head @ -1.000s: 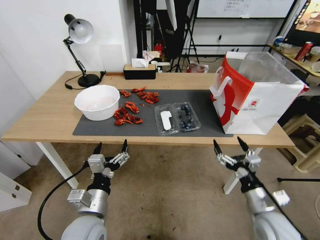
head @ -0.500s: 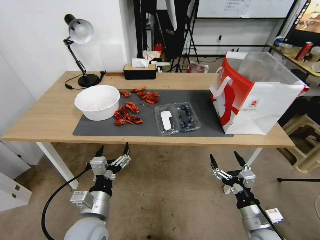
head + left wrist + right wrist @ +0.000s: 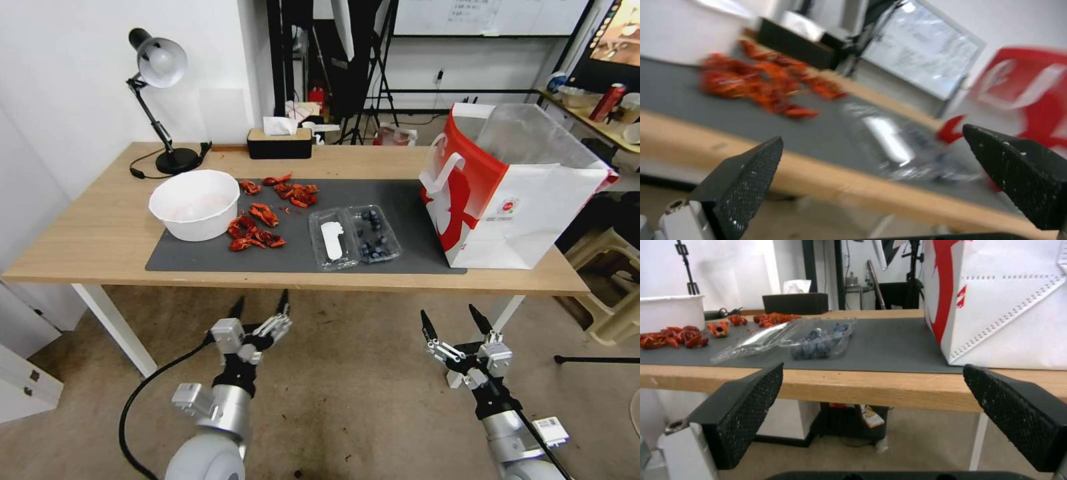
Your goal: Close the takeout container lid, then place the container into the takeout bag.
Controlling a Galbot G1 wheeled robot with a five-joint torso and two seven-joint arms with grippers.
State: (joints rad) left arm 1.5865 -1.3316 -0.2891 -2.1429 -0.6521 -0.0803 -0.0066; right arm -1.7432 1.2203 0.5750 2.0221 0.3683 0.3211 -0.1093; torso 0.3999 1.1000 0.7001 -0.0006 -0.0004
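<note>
The takeout container [image 3: 355,237] lies open on the grey mat, its berry half [image 3: 375,233] on the right and its lid [image 3: 331,239] with the white sticker flat on the left. The wrist views show the takeout container [image 3: 818,338] and the lid [image 3: 889,138] too. The takeout bag [image 3: 513,183] stands open at the table's right end, white with red. My left gripper [image 3: 260,308] hangs open in front of the table's front edge, left of the container. My right gripper [image 3: 453,321] is open too, lower, in front of the table's right part.
A round white bowl [image 3: 195,203] sits on the mat's left with red shell pieces [image 3: 257,230] beside it. A desk lamp [image 3: 160,100] and a black tissue box [image 3: 279,142] stand at the back. The wooden table's front edge [image 3: 300,279] runs between the grippers and the mat.
My left gripper has moved to the right in front of the table edge, towards the container. The right gripper dropped lower a second ago and has held still since.
</note>
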